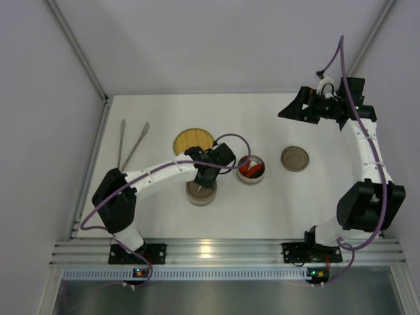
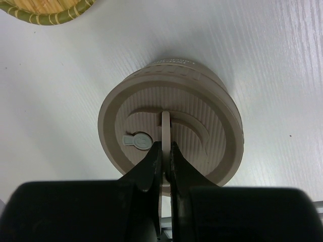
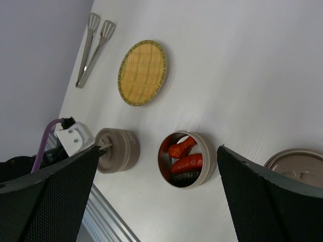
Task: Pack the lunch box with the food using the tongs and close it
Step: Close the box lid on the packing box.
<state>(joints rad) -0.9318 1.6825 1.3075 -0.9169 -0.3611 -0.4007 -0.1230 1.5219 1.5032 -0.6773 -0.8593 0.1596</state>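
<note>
Left hand (image 2: 165,149) pinched shut, right hand (image 3: 157,151) spread wide

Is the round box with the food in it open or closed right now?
Open. Nothing covers the box, the food shows inside, and a lid lies apart beside it.
</note>
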